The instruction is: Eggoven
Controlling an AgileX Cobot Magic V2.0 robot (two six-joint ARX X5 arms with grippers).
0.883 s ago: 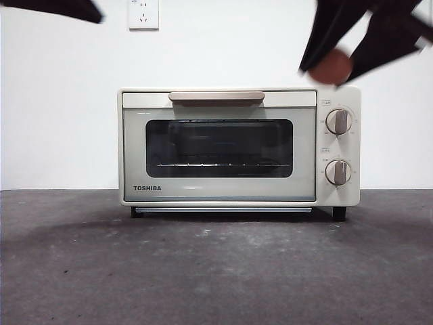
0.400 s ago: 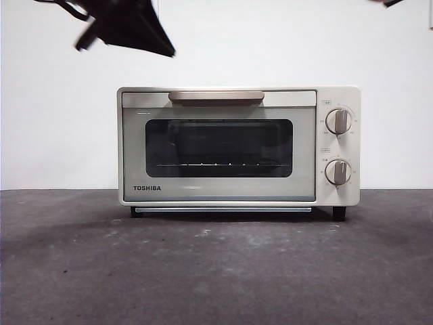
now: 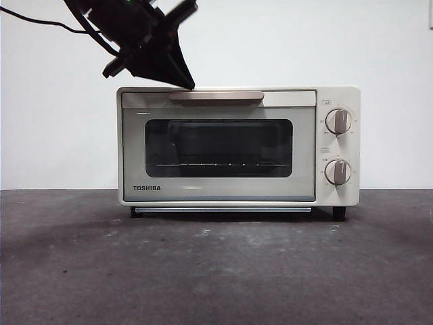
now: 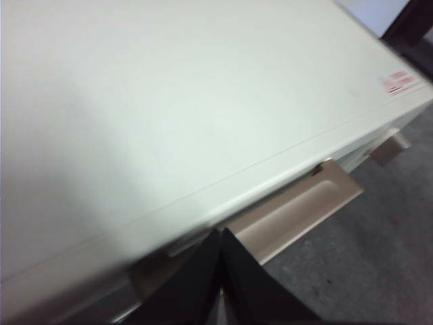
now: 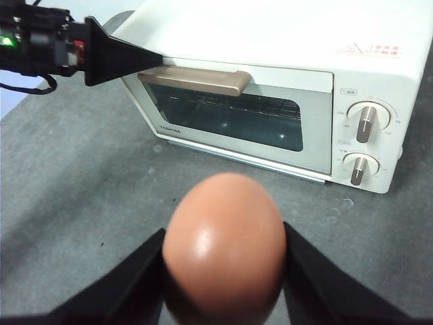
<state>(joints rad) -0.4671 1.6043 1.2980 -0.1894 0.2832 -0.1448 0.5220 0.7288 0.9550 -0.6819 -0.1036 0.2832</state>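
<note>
The cream TOSHIBA oven (image 3: 220, 189) stands in the middle of the table with its dark glass door closed. My left gripper (image 3: 186, 84) hangs shut just above the left end of the tan handle (image 3: 216, 96). In the left wrist view its joined tips (image 4: 221, 233) lie over the handle (image 4: 298, 210) below the oven's top (image 4: 169, 101). My right gripper (image 5: 223, 230) is shut on the reddish-brown egg (image 5: 223, 244), held high in front of the oven (image 5: 304, 61). The right wrist view also shows the left gripper (image 5: 152, 59) at the handle (image 5: 196, 81).
Two knobs (image 3: 337, 121) (image 3: 337, 172) sit on the oven's right panel. Dark grey tabletop (image 3: 216, 271) stretches in front of the oven. A white wall stands behind.
The right gripper with the egg rose out of the front view at the top right. The left gripper came down from the top left to the handle's left end.
</note>
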